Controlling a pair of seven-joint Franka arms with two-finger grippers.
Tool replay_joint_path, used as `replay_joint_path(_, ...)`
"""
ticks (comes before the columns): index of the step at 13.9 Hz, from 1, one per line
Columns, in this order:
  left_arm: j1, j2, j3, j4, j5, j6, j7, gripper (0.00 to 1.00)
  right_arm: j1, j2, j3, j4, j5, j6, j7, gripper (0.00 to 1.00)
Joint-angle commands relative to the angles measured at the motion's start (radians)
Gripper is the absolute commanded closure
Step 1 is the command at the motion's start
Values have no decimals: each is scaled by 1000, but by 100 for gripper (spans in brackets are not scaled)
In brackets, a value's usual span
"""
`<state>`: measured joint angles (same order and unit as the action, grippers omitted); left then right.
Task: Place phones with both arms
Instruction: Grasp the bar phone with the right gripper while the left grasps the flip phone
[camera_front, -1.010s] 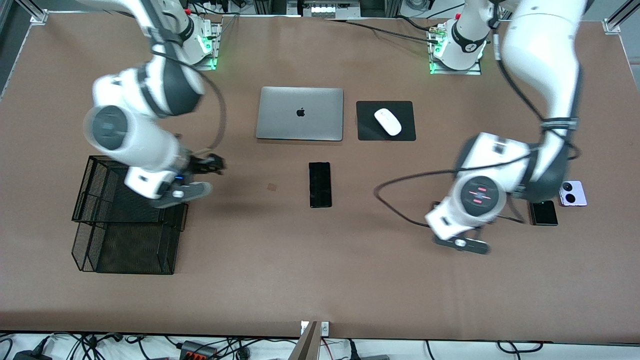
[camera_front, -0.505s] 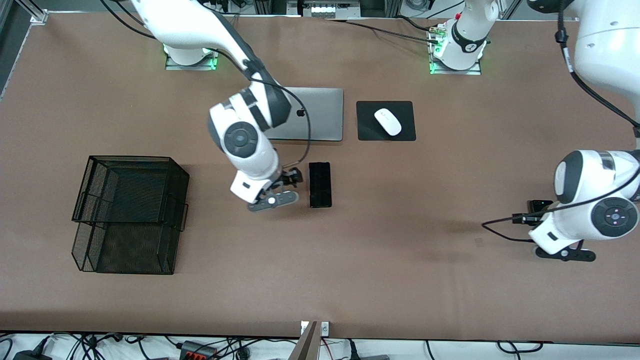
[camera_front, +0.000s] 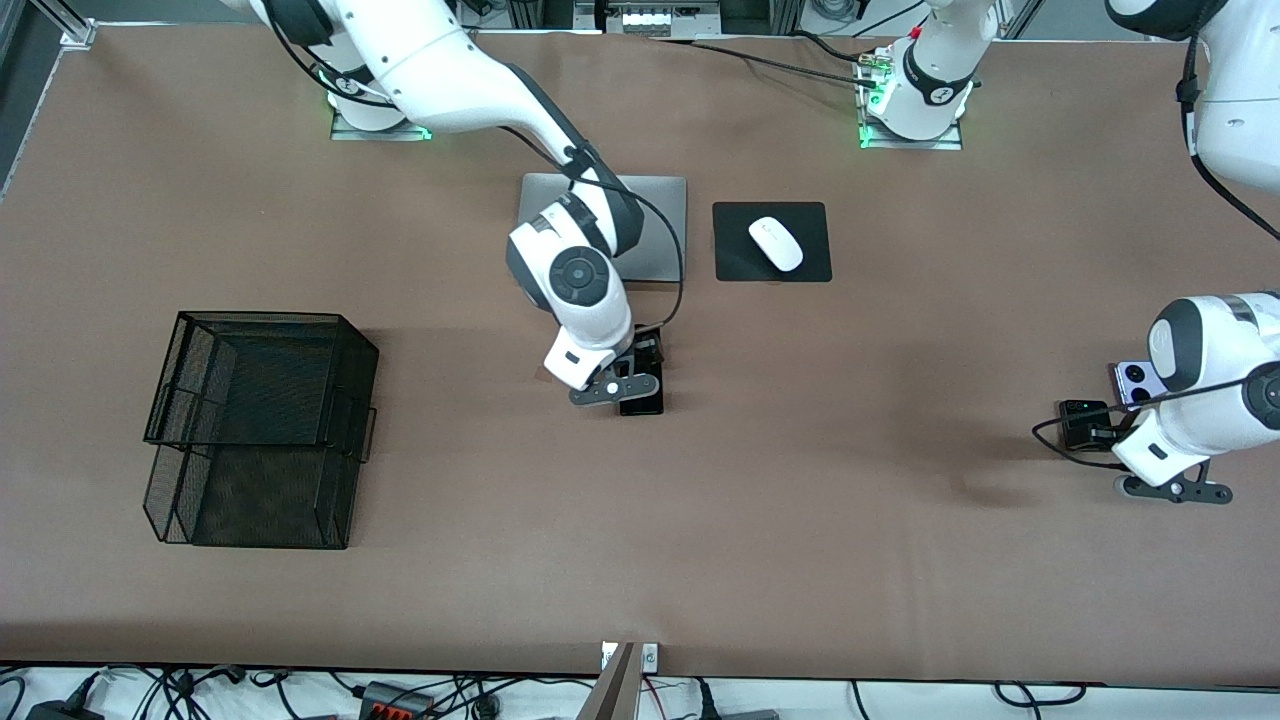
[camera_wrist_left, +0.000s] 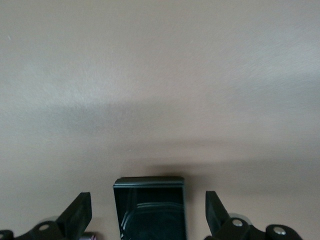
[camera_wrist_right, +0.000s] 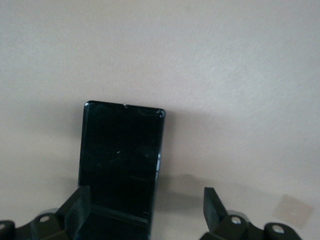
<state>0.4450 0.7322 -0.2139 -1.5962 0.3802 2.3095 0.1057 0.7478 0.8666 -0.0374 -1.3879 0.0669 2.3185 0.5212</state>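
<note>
Both arms are at the pick stage, each poised over a phone with nothing gripped yet. The right gripper (camera_front: 628, 383) hangs over the long black phone (camera_front: 641, 400), which lies flat on the brown table (camera_front: 640, 520) directly below it, nearer the front camera than the closed silver laptop (camera_front: 660, 225). In the right wrist view its 2 fingers (camera_wrist_right: 75, 207) stand wide apart, but the long black phone (camera_wrist_right: 121, 165) sits under 1 finger rather than centred in the gap, so the judgement is that the right gripper should shift sideways until both long edges fall between the fingers, then descend and close across the narrow width. The left gripper (camera_front: 1165, 485) hovers at the left arm's end of the table, its fingers (camera_wrist_left: 77, 215) also spread, with the small black folded phone (camera_wrist_left: 150, 207) lying well centred between them; here a straight descent looks enough. The lilac-white phone (camera_front: 1135, 380) with 2 lenses lies just beside the folded one, so the left fingers should stay clear of it when closing. The black wire-mesh tray (camera_front: 260, 430) waits at the right arm's end, the likely drop place. Flat slabs give little edge, so both grips need to seat low against the table.
</note>
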Motion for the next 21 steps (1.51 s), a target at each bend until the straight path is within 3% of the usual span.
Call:
replay_joint_path(1, 30, 1, -21, -41, 8, 39, 14, 0, 27, 40, -13, 53, -51, -10, 85, 0)
replay_joint_path(14, 63, 46, -22, -59, 6, 47, 12, 1, 51, 97, -2, 79, -41, 59, 157, 0)
replay_joint_path(15, 67, 50, -24, -59, 6, 47, 12, 6, 51, 95, -2, 79, -44, 56, 146, 18)
replay_joint_path(16, 67, 52, -24, -59, 6, 47, 12, 25, 51, 92, -4, 79, -45, 52, 138, 56)
replay_joint_path(17, 66, 50, -25, -57, 6, 47, 12, 43, 50, 92, -4, 79, -48, 50, 135, 73)
replay_joint_path(18, 64, 47, -25, -57, 6, 47, 12, 62, 47, 91, -4, 79, -48, 50, 134, 80)
replay_joint_path(19, 66, 46, -36, -56, 6, 44, 11, 72, 41, 85, -4, 79, -47, 47, 134, 82)
replay_joint_path(21, 67, 36, -47, -47, 6, 33, 11, 73, 36, 40, -12, 79, -47, 18, 137, 86)
